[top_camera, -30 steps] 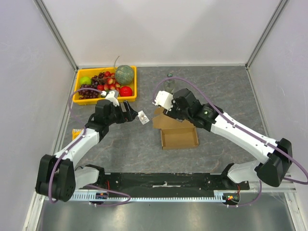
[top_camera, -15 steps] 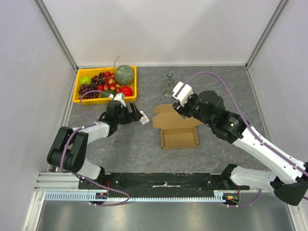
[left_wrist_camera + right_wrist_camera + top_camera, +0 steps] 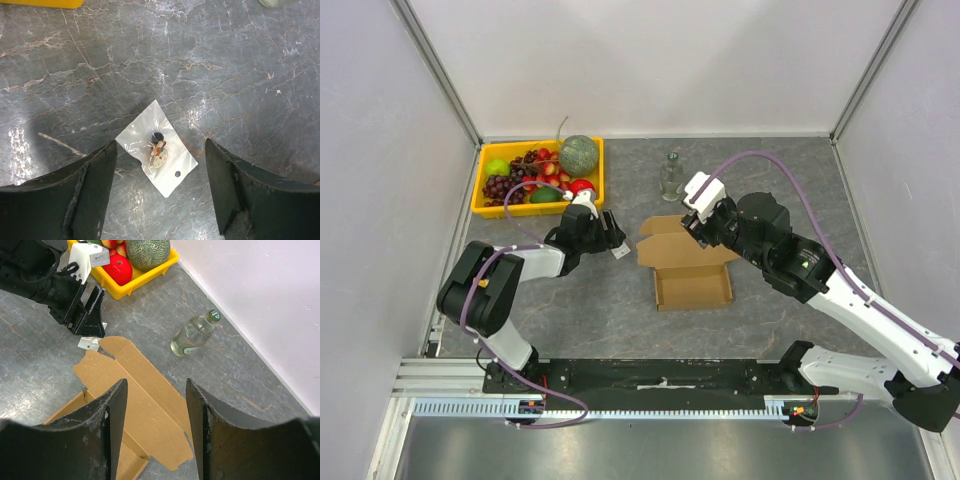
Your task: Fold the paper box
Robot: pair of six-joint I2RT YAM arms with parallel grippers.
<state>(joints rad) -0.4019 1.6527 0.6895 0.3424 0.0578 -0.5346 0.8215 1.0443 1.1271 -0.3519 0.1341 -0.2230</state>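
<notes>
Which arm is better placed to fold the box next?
Right, probably. The right gripper, open, hangs over the open lid of the paper box; the left gripper, also open, is over a small plastic bag beside it.

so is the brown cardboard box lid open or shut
Open: the brown corrugated cardboard box has its lid flap spread back, and its inside shows empty.

Left arm: folded sharply at the elbow, forearm running rightward, held low.
Left end effector: angled downward, its two dark fingers spread wide, nothing between them.
Right arm: stretched from its base on a long diagonal toward the far left, wrist raised high.
Right end effector: tilted downward, fingers parted, gripping nothing.
Both arms: black joints, white links. A white camera housing sits atop each wrist.
</notes>
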